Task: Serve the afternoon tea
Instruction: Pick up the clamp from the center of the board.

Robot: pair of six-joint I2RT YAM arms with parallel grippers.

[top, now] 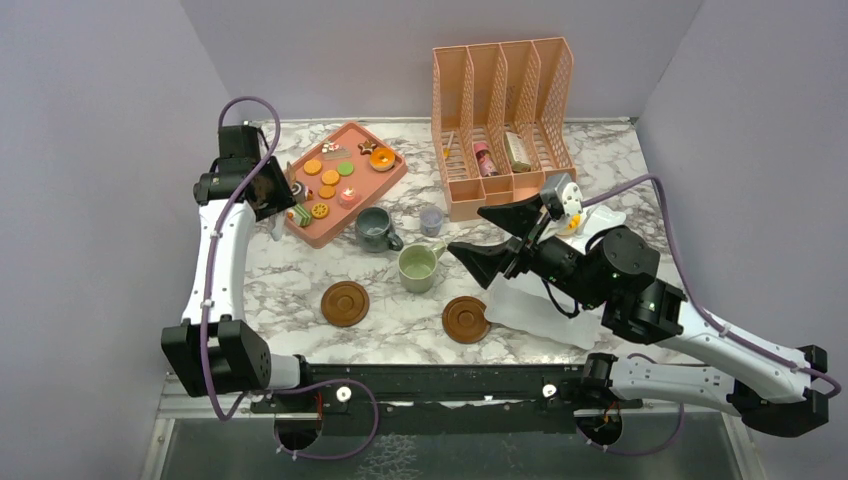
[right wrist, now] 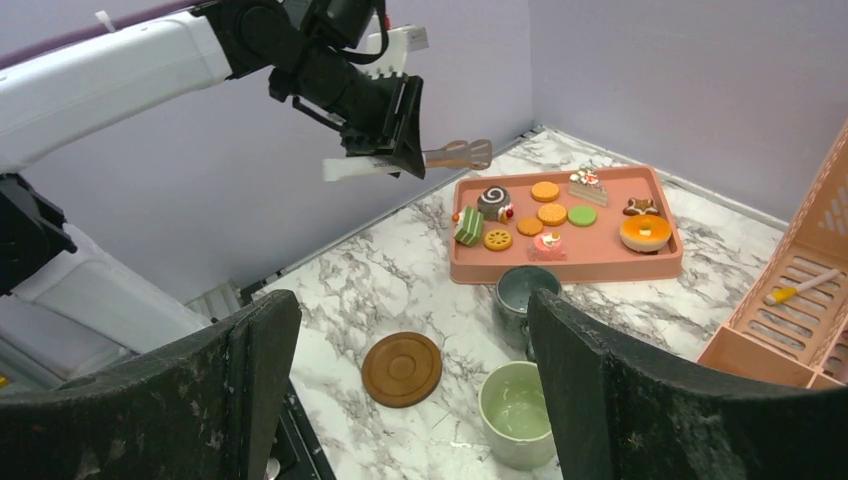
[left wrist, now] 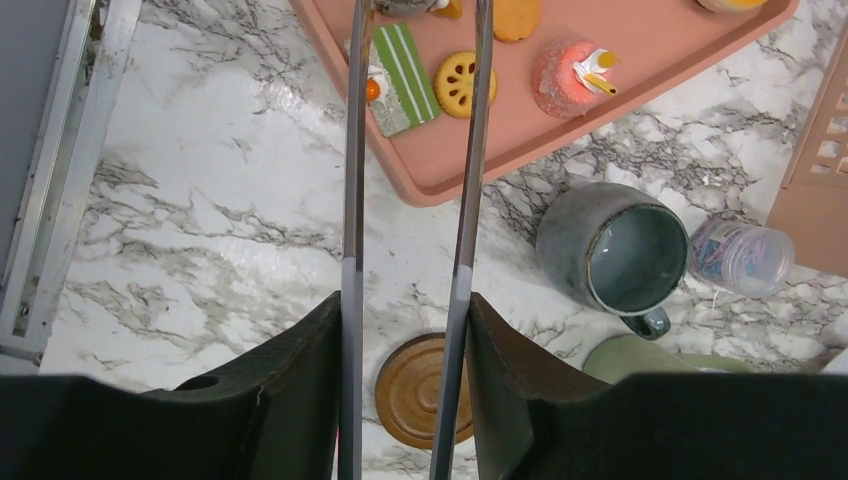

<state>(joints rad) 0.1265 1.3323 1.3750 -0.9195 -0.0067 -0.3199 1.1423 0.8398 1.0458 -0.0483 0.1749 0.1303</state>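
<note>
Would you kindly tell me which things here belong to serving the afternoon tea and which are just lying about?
For the tea: grey-blue mug, pale green mug, two brown coasters, toy sweets on the pink tray, tongs.
Lying about: lilac cup, peach file rack, pink bottle inside it.

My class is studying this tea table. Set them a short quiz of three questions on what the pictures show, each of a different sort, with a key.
1. True or false: the grey mug and the green mug both stand off the coasters.
2. The left jaws are shut on: A tongs; B a spoon; C a cookie.
3. Which mug stands nearer the tray?

Key: 1 true; 2 A; 3 grey mug.
</note>
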